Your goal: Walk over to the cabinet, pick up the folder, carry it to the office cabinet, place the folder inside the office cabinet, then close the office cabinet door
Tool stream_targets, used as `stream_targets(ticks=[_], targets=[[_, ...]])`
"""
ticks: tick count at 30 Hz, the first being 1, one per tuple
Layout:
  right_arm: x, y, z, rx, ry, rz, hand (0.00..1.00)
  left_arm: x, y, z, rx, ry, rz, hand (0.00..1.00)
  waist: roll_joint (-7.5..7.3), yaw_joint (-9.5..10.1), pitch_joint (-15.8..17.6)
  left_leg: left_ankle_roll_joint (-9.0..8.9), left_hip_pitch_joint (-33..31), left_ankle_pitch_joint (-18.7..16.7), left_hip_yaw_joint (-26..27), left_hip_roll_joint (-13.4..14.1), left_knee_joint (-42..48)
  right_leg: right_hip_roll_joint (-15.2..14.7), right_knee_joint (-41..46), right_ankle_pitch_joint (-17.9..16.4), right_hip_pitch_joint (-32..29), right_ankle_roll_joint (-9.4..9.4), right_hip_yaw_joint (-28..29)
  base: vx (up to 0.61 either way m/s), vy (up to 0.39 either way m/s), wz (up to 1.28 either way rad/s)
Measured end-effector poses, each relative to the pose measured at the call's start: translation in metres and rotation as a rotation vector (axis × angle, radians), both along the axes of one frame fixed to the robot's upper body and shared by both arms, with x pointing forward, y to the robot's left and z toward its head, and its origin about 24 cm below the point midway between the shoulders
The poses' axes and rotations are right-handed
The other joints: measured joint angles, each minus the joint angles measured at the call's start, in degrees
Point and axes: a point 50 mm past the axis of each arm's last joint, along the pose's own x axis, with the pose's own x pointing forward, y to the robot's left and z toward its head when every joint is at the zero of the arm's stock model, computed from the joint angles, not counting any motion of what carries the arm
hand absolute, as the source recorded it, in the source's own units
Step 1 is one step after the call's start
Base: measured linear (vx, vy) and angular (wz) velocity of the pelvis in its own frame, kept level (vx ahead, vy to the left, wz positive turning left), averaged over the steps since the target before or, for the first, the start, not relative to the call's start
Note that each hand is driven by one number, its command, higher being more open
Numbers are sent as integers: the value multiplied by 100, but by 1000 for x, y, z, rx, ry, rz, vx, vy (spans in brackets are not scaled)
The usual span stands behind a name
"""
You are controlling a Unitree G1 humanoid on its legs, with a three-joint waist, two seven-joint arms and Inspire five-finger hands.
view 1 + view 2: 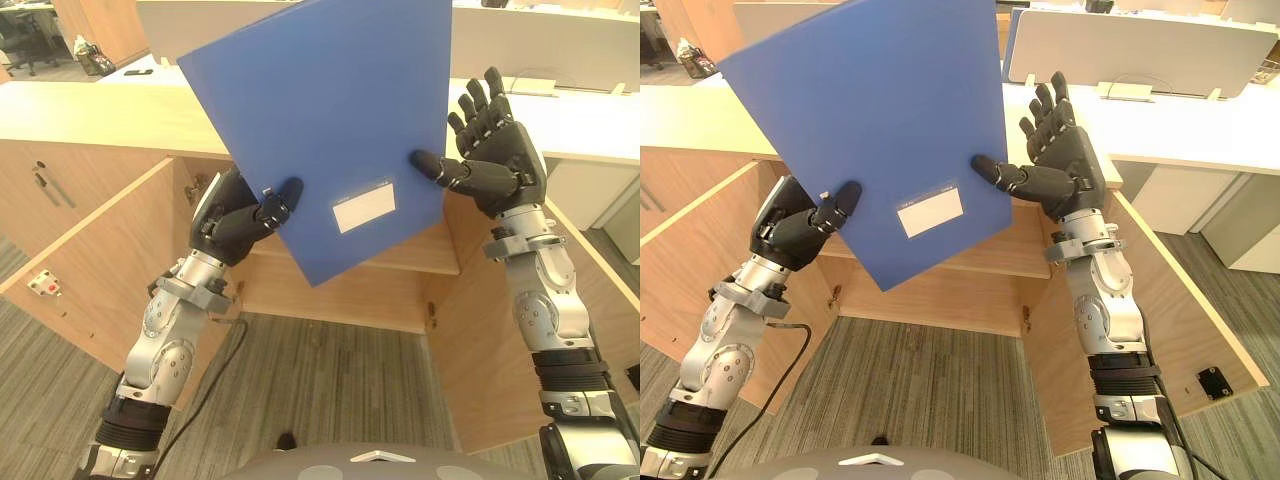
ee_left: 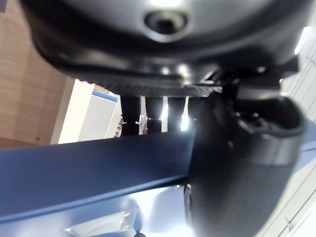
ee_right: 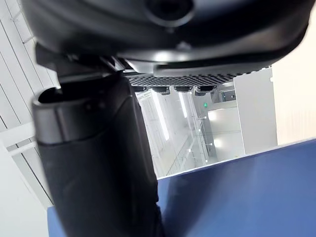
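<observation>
The flat blue rectangular folder [image 1: 320, 130] is held up, tilted, in front of and above the open light-wood office cabinet [image 1: 330, 295], covering part of its top and inner shelf. The dark left hand [image 1: 235, 215] pinches the folder's lower corner on the cabinet's left side, thumb on the front face and fingers behind. The dark right hand [image 1: 500, 160] stands spread at the opposite edge, fingers straight and pointing up, only its thumb tip touching the folder's face. A small white rectangular label [image 1: 363, 205] sits low on the folder. Both wooden cabinet doors [image 1: 90, 270] stand swung outwards.
</observation>
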Motion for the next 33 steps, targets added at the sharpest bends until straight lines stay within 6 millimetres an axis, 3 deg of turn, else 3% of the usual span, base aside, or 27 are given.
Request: stream_targets(ticks=[8,15,20,21,25,26,29,33], targets=[[1,3,0,-64,6,0,100,1,-10,-2,26,26,-74,0,7,30,-5,4,3,62,-28,17,-3,12,-9,12,22,6,-56,-35,1,3],[1,14,5,-89,-23,58,100,7,-18,12,73,-13,-158,0,2,51,-84,-11,-37,15,81,88,-3,17,-143,22,16,25,-56,-42,12,-6],[0,13,8,-133,11,169,100,8,-26,29,131,-63,-293,0,-93,123,-270,-43,-74,4,120,93,-2,14,-221,59,14,54,-64,26,-7,-3],[0,15,5,-146,46,209,0,8,-30,35,146,-97,-337,0,-112,154,-337,-55,-89,-5,139,98,-2,14,-223,116,9,65,-61,69,-21,-10],[0,21,-10,-168,217,378,0,6,-27,46,189,-140,-400,0,-105,186,-566,-51,-91,20,177,104,0,17,-199,212,-13,23,-52,53,-14,-6],[-2,22,-19,-193,299,433,0,4,-25,45,216,-140,-423,100,-105,194,-625,-67,-78,9,185,108,1,18,-192,216,-10,18,-51,34,-8,-2],[-12,21,-43,-288,476,505,0,1,-27,41,265,-112,-495,100,-120,260,-635,-96,-2,-14,187,109,0,30,-95,185,20,-23,-50,0,0,0],[-38,25,-91,-321,725,629,0,-21,-21,-4,222,94,-547,100,-148,296,-616,-146,-37,-92,298,149,-1,7,168,-80,-141,-63,-48,-44,1,-3]])
